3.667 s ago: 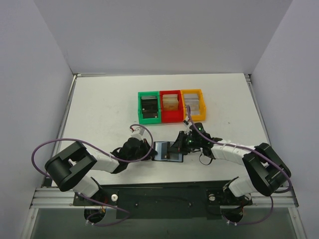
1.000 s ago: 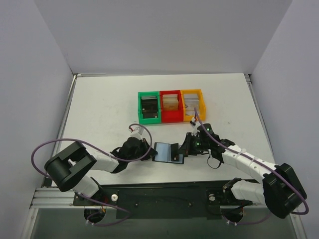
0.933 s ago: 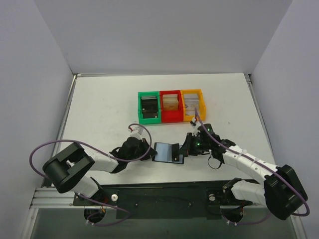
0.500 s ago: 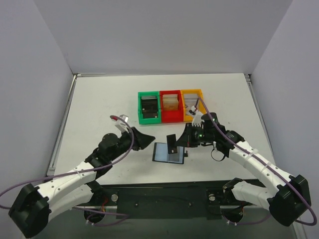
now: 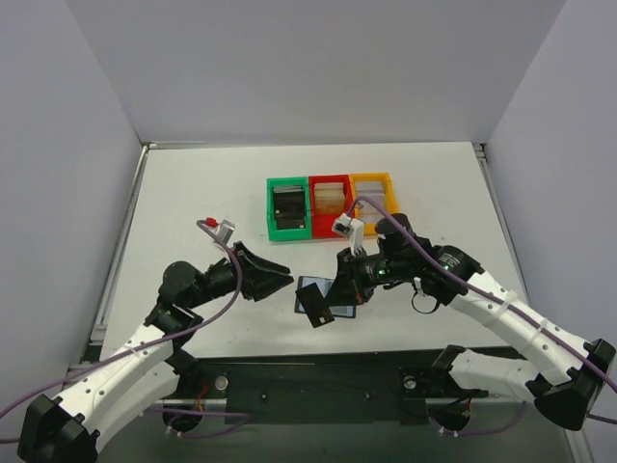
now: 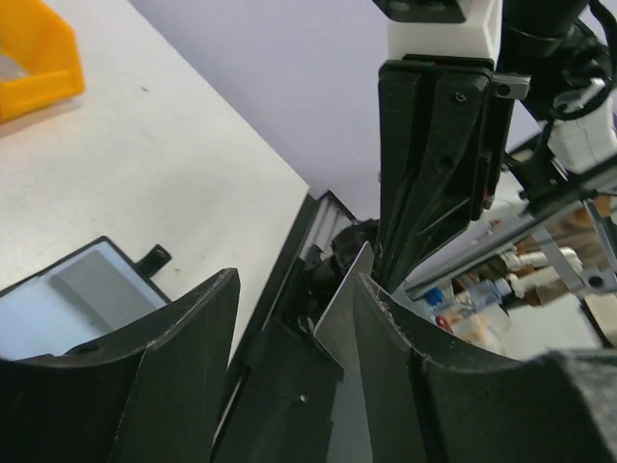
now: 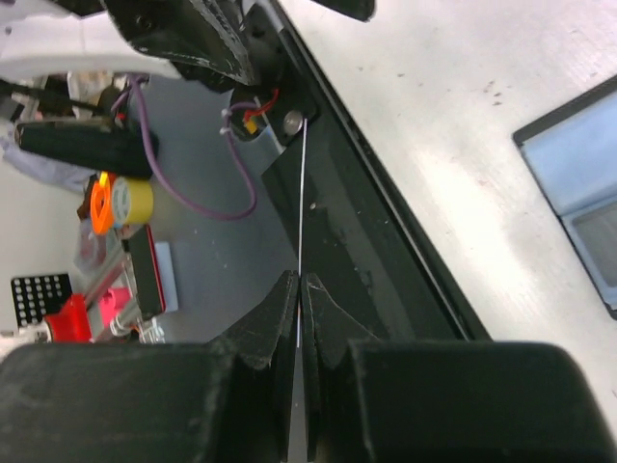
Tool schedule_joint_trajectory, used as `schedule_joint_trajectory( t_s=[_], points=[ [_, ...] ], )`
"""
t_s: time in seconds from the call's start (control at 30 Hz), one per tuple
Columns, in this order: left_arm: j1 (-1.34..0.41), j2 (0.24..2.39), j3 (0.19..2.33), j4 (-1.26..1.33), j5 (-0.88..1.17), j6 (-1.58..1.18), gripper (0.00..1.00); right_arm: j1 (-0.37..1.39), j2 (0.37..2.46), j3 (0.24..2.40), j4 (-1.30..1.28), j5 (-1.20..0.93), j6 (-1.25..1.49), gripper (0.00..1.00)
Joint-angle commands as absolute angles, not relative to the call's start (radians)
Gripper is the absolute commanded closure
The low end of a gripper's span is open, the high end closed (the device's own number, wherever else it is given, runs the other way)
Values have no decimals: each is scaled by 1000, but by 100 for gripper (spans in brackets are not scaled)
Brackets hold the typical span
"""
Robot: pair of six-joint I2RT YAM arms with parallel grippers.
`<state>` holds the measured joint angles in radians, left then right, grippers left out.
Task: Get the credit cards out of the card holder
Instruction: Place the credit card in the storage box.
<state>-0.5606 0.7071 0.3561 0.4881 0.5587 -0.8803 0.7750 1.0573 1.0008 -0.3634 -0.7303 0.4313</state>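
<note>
At the left of the white bench (image 5: pixel 193 193), the left arm reaches in toward the middle. The left fingers (image 5: pixel 274 279) are spread apart and grip nothing. In the left wrist view they frame a credit card (image 6: pixel 345 309) that hangs tilted in the gap ahead of them, pinched from above by the other arm.

Just right of the left fingertips, the card holder (image 5: pixel 345 301) lies open and flat near the front edge of the bench, grey-blue pockets facing up. Its snap tab (image 6: pixel 152 257) sticks out from one edge. In the top view the credit card hangs tilted over the holder's left half, out of the pockets and dark from that angle.

Further back, three bins stand side by side: a green bin (image 5: pixel 272 207) with a black stack, a red bin (image 5: pixel 331 228) with a tan stack, and a yellow bin (image 5: pixel 389 204) with a greyish stack.

To the right, the right arm bends in over the card holder. The right fingers (image 7: pixel 275 323) are pressed together on the credit card. In the right wrist view it shows edge-on as a thin pale line, with the card holder on the bench at the right edge of that view.
</note>
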Motion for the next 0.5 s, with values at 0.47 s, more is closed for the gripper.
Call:
schedule_joint_trajectory(
  t_s=[0.47],
  points=[
    [-555, 860, 466, 836, 1034, -1037, 38, 885, 1055, 1103, -485, -781, 359, 100]
  ],
)
